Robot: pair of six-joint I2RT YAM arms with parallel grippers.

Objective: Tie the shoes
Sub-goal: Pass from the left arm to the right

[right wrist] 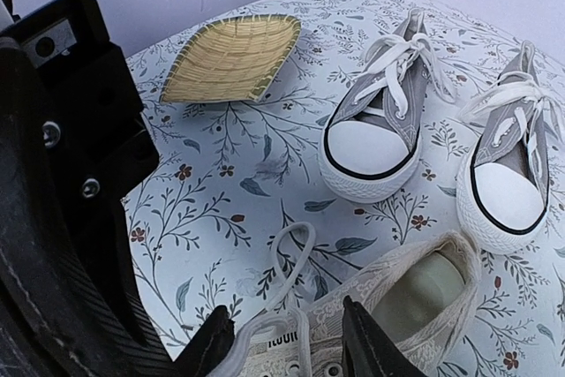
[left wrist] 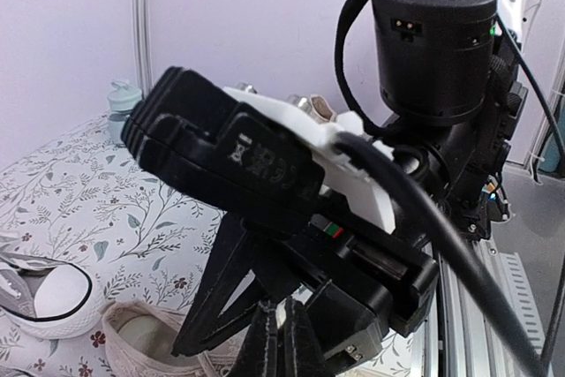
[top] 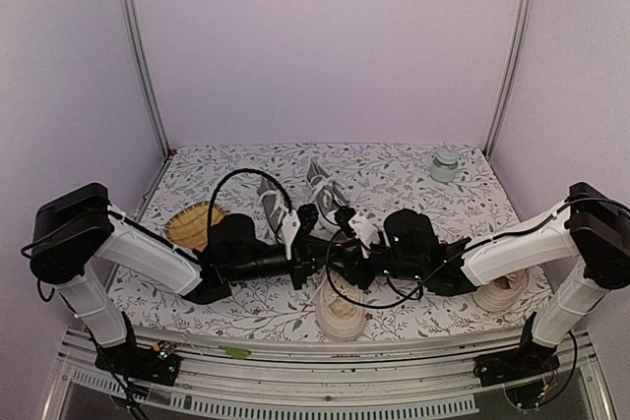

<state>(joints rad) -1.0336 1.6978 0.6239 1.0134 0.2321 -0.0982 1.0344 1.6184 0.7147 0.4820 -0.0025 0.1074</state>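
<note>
A cream shoe [top: 341, 314] lies at the table's near middle, under both grippers. In the right wrist view the cream shoe [right wrist: 415, 306] shows its opening, and a white lace loop [right wrist: 291, 253] lies on the cloth beside it. My right gripper [right wrist: 291, 342] is open, one finger on each side of the shoe's upper laces. My left gripper [left wrist: 282, 342] has its fingers pressed together, with a bit of white lace showing at their tips. The grey pair [right wrist: 375, 130] [right wrist: 508, 165] stands just beyond, its laces lying loose. The two grippers [top: 313, 255] [top: 340, 261] nearly touch.
A second cream shoe [top: 500, 294] lies under the right arm. A wicker dish [top: 195, 223] sits at the left and also shows in the right wrist view [right wrist: 234, 59]. A small jar [top: 445, 164] stands at the back right. The right arm's motor housing [left wrist: 433, 41] is close in front of the left wrist.
</note>
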